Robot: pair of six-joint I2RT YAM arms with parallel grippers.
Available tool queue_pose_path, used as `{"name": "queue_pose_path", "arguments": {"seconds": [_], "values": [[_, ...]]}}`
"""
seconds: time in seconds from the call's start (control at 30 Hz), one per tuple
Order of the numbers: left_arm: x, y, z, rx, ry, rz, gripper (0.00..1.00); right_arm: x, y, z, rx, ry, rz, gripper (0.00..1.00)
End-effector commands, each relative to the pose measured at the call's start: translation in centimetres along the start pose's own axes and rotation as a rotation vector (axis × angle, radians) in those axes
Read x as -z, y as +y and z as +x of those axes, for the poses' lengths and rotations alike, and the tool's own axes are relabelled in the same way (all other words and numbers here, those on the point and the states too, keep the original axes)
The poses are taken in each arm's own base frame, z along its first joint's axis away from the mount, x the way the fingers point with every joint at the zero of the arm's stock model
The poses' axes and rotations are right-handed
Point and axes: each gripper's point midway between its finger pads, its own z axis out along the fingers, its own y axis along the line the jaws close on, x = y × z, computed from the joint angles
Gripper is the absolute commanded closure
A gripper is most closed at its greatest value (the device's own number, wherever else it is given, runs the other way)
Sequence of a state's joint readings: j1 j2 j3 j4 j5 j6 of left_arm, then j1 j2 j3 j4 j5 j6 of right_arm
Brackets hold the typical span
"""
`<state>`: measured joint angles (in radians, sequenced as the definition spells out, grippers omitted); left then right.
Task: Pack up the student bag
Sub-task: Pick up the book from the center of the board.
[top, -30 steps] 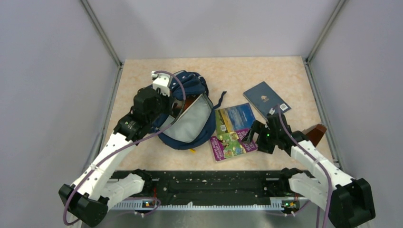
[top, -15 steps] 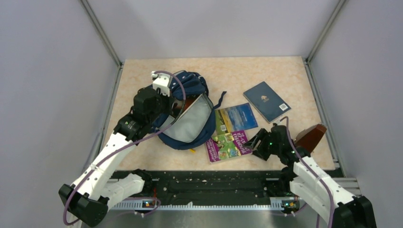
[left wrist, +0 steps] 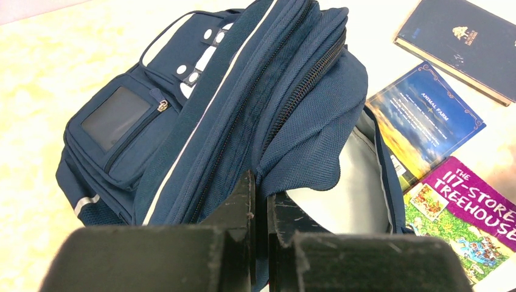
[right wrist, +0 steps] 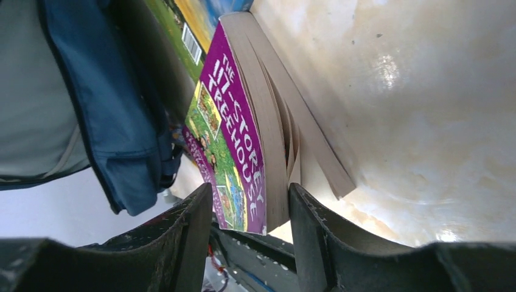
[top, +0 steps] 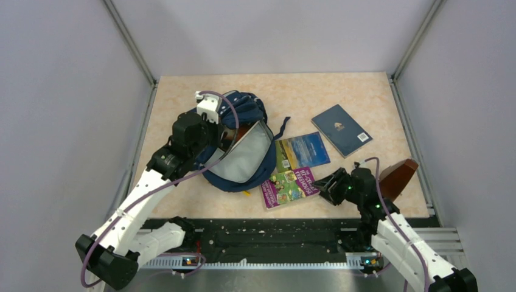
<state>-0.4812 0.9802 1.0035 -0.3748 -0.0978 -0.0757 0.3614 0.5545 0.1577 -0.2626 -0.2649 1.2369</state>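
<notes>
Our left end effector is pinched shut on the rim of the large navy-blue fabric backpack directly ahead of it, propping the mouth open. Our right end effector is closing on a purple paperback book, with the backpack just to its left, presumably to load the book.

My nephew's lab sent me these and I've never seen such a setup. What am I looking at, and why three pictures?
Two white robot arms are bolted at the near edge of a table, each ending in a two-finger gripper. The wide picture comes from a fixed camera above and behind them. The other two come from a camera on each wrist, so each arm's own dark fingers show at the bottom.

On the table lie an open navy student bag, a purple Treehouse book, an Animal Farm paperback, a dark blue book and a brown object I can't identify.

The left gripper pinches the bag's fabric beside its opening. The right gripper is closing on a corner of the purple book.
</notes>
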Motion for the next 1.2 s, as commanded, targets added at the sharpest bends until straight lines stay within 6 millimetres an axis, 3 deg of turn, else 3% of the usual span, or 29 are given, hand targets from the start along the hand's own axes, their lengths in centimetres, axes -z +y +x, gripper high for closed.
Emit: {"name": "queue_pose_path", "arguments": {"seconds": [0.0, 0.57, 0.67, 0.8, 0.9, 1.17], "values": [[0.3, -0.3, -4.6, 0.016, -0.169, 0.005, 1.00, 0.0, 2.4, 0.0, -0.021, 0.015, -0.107, 0.53], [-0.1, -0.2, -4.3, 0.010, -0.157, -0.002, 1.00, -1.5, 0.2, 0.5, 0.037, 0.057, -0.025, 0.57], [-0.1, -0.2, -4.3, 0.009, -0.156, -0.003, 1.00, -1.6, 0.0, 0.6, 0.032, 0.054, -0.029, 0.64], [-0.1, -0.2, -4.3, 0.008, -0.156, -0.002, 1.00, -1.4, 0.0, 0.4, 0.036, 0.044, -0.016, 0.81], [-0.2, -0.1, -4.2, 0.009, -0.154, -0.005, 1.00, -0.7, 1.2, -0.4, 0.065, 0.005, -0.019, 1.00], [0.1, -0.1, -4.4, 0.011, -0.161, -0.006, 1.00, 2.2, 6.1, -3.0, 0.148, -0.130, -0.116, 1.00]]}}
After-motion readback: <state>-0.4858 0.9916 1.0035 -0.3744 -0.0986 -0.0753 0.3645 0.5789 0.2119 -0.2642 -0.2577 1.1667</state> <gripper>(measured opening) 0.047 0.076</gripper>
